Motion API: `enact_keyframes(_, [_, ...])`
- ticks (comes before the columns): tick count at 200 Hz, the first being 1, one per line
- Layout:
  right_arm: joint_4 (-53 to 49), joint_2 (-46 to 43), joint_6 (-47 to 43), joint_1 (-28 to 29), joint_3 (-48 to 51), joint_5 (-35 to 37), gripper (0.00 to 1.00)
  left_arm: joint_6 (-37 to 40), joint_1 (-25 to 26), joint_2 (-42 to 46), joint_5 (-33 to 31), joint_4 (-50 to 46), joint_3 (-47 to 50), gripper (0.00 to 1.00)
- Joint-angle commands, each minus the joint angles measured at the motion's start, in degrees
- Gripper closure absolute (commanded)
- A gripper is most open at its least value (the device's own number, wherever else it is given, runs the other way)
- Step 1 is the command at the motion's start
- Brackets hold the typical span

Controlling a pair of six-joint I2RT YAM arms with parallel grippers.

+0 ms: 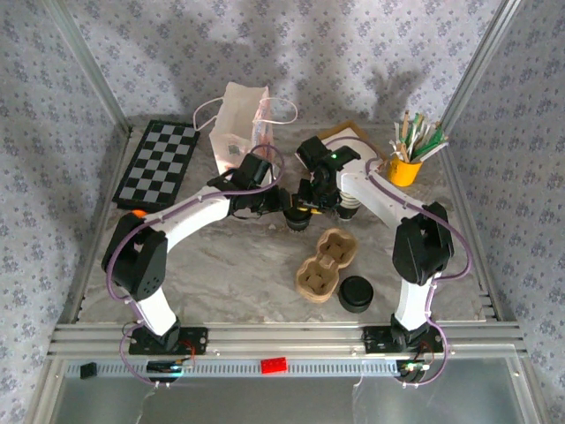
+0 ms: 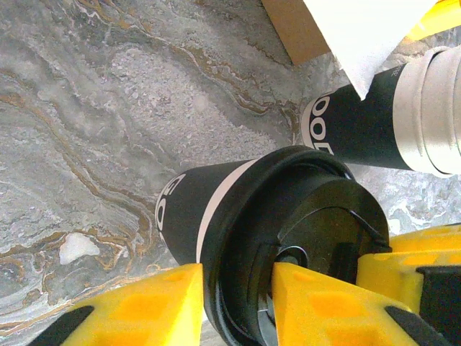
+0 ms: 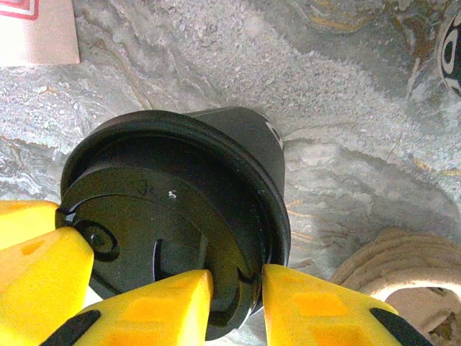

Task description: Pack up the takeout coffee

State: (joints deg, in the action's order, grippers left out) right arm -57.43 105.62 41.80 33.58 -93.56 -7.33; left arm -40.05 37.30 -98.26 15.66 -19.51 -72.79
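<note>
A black takeout coffee cup (image 1: 300,221) with a black lid (image 2: 317,238) stands at mid-table. Both grippers meet on it. My left gripper (image 2: 238,277) straddles the lid's rim, one yellow finger (image 2: 144,310) outside and the other on the lid's top, both open around the rim. From the opposite side my right gripper (image 3: 238,277) straddles the same rim (image 3: 274,216) in the same way. A stack of black cups (image 2: 374,122) with pale bands is close to the right. The cardboard cup carrier (image 1: 322,265) lies just in front, both of its wells empty.
A white paper bag (image 1: 243,119) stands at the back, a checkerboard (image 1: 159,163) to its left. A yellow cup of sticks (image 1: 406,166) is at back right. A black round piece (image 1: 356,294) sits by the carrier. Flat cardboard with a napkin (image 2: 288,29) lies behind the cups.
</note>
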Motion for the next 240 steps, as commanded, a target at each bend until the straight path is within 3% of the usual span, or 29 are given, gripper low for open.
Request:
enact_keyframes(1, [-2.01,-0.05,2.26,1.49,1.66,-3.39,0.7,0.02,1.15,-0.71,1.13,-2.66,-2.3,0.67])
enact_keyframes(83, [-3.14,-4.32,5.81,0.44,1.37,-4.9,0.57,-1.52,1.19,-0.1,1.94,0.78,-4.18,0.6])
enact_keyframes(145, [-3.11,-7.52,5.25,-1.17,1.84,-5.5,0.55,-3.75,1.28,2.63,1.13,0.3,-2.96,0.57])
enact_keyframes(240, [-2.28,-4.74,0.39,-6.17,2.42,-6.52,0.73,-8.2,3.06,3.37,-0.01,-3.8,-1.35,0.67])
